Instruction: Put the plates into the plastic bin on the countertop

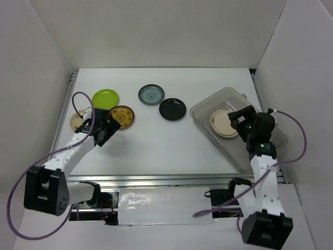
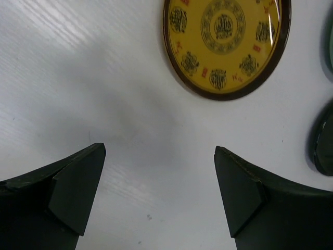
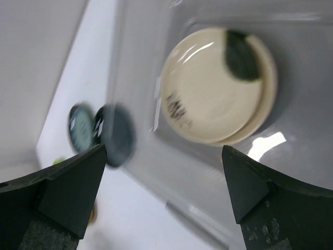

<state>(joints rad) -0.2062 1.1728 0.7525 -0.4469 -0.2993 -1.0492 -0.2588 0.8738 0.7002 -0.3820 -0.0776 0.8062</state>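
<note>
While two stacked cream round plates [image 3: 208,94] lie inside the clear rectangular plastic bin [image 1: 204,113], the right pincer [image 3: 161,195] hangs spread above it. The left wrist view shows the medallions on the mustard-brown round plate [image 2: 226,44], far left of the bin, before the spread left pincer [image 2: 158,192]; white panels [image 1: 156,31] wall the white tabletop [image 1: 156,146].

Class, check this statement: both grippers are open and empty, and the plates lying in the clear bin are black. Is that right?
Not quite. The plates in the plastic bin are cream, not black, as the right wrist view shows; the black plate lies on the countertop. The left gripper and right gripper are indeed open and empty.
</note>
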